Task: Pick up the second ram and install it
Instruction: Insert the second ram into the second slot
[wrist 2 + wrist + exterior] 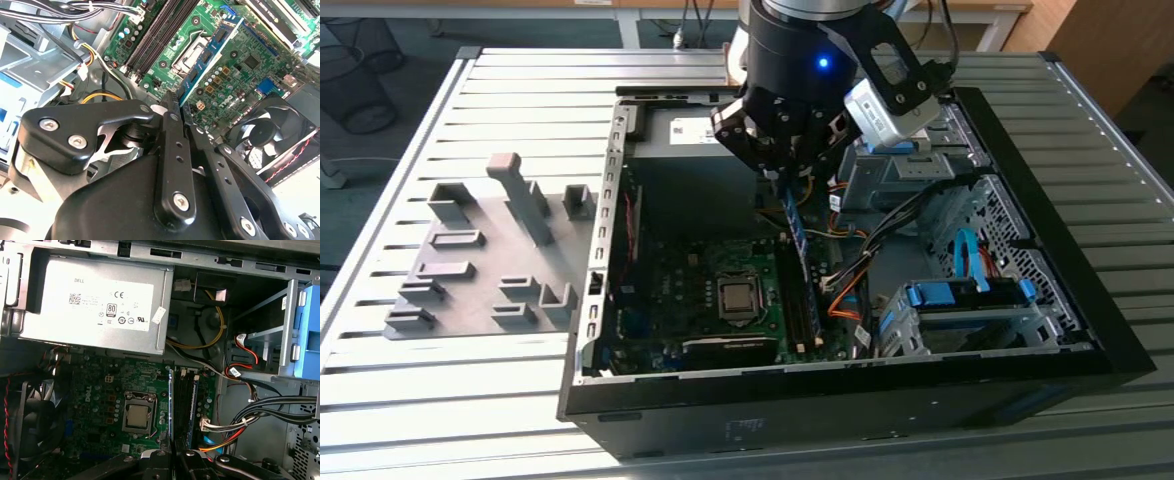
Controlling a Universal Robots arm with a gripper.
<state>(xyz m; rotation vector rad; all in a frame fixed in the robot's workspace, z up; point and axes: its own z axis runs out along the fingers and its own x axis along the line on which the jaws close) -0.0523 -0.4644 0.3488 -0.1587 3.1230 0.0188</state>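
My gripper (785,182) hangs over the open computer case (607,300), shut on the second ram (802,262). The ram is a long thin blue-green strip that slants down from the fingers toward the motherboard (680,290). In the second wrist view the two black fingers (172,130) pinch one end of the ram (210,55), which runs out over the board. In the first wrist view the ram (171,405) appears edge-on, right beside the dark memory slots (185,405), with the gripper (175,454) below it. Whether its lower edge touches a slot I cannot tell.
Grey holder blocks (480,260) stand on a plate at the exterior view's left. Inside the case are the silver power supply (95,300), the processor socket (136,417), a black fan (265,135), a blue drive cage (974,300) and cable bundles (260,415) near the slots.
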